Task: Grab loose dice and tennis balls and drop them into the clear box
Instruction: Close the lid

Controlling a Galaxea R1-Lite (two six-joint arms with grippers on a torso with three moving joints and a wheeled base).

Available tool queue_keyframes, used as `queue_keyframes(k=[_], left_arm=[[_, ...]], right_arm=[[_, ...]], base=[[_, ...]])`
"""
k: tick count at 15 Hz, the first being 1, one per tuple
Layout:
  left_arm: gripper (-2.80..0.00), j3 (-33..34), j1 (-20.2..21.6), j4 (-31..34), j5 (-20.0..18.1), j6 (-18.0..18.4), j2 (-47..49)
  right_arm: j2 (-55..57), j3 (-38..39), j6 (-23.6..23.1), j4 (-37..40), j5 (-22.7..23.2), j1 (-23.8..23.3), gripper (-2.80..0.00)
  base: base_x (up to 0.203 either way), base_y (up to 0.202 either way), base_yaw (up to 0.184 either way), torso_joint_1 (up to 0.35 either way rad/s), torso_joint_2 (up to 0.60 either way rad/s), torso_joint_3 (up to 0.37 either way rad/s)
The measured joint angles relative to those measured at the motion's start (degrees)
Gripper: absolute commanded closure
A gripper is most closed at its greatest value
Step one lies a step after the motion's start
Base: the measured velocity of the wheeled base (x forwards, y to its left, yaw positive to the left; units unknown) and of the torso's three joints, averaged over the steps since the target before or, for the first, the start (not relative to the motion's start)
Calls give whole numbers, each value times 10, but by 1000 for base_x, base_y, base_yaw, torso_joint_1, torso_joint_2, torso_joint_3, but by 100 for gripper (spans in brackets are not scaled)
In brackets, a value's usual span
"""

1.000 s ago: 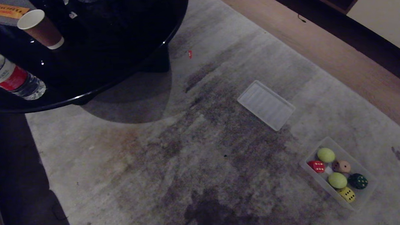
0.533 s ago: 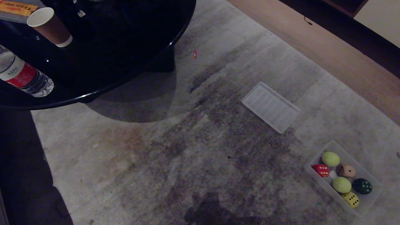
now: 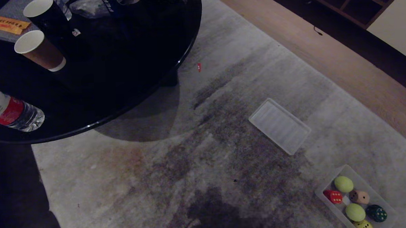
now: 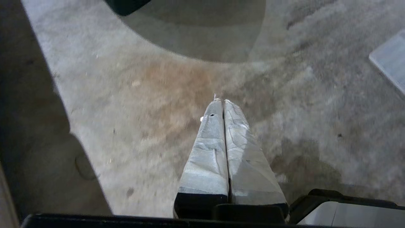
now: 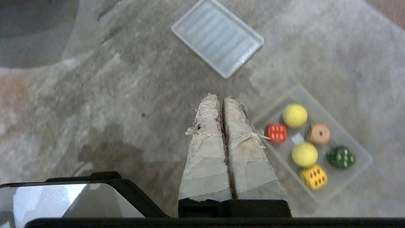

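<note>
in my head view the clear box (image 3: 378, 195) sits on the carpet (image 3: 164, 169) at the lower right of the frame, holding two tennis balls (image 3: 344, 184), a red die (image 3: 333, 196), a tan die (image 3: 360, 197), a dark green die (image 3: 377, 213) and a yellow die (image 3: 363, 225) cut by the bottom edge. its ribbed lid (image 3: 279, 125) lies flat just up-left of it, apart from it. both wrist views show my left claw (image 4: 221, 102) and right claw (image 5: 220, 97) pressed together, empty, above the carpet.

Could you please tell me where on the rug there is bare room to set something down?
Bare rug lies between the black table and the ribbed lid, and again nearer than the lid. The clear box is crowded with dice and balls.
</note>
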Motion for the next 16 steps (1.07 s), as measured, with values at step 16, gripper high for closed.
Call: queue_keyframes(k=[16], left_arm=[[0, 0, 0, -1, 2, -13, 0]], right_arm=[[0, 0, 3, 0, 0, 0, 0]], base=[[17, 0, 0, 3, 2, -103]])
